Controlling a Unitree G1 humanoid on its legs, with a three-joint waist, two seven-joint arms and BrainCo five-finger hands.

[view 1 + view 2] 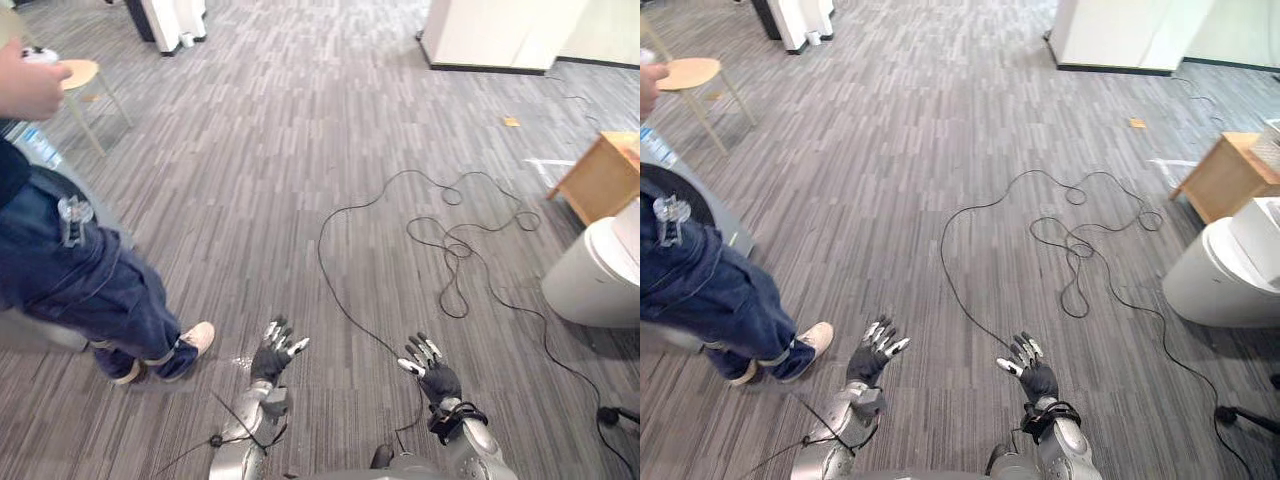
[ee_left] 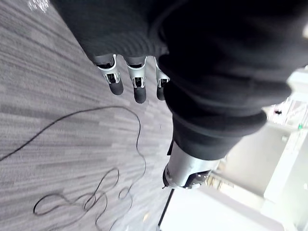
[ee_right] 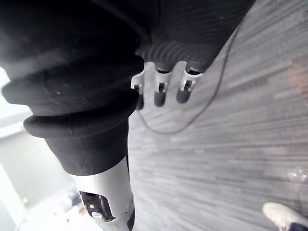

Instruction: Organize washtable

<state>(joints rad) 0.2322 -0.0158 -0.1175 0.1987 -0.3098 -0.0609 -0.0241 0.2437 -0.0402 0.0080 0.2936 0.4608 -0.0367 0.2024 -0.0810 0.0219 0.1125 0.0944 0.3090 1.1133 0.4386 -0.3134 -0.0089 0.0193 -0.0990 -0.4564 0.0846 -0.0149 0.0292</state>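
The left hand (image 1: pixel 272 355) is held low over the grey striped carpet floor (image 1: pixel 250 180), its fingers spread and nearly straight, wide open and holding nothing; in its own wrist view the dark-tipped fingers (image 2: pixel 139 89) point out in a row above the floor with nothing between them. The right hand (image 1: pixel 432 372) hangs beside it, well apart, at about the same height and in the same pose: fingers fanned, thumb out to the side, empty. Its wrist view shows its fingers (image 3: pixel 160 94) straight over floor with a dark cable lying across it, with the toe of a pale shoe (image 3: pixel 284 214) in the corner. To the robot's left a person (image 1: pixel 80 280) in dark blue trousers stands on the floor, one pale shoe (image 1: pixel 195 340) near the left hand but not touching it; the person's hand (image 1: pixel 25 85) is raised at the edge of the view. Behind the person stands a small wooden stool (image 1: pixel 80 75). To the robot's right a white rounded bin (image 1: pixel 595 275) sits on the floor, with a low wooden cabinet (image 1: pixel 600 175) just behind it. Farther off is a white cabinet (image 1: pixel 500 30), and a small yellow scrap (image 1: pixel 511 122) lies on the floor near it. Where the wash bench stands cannot be told from these views.
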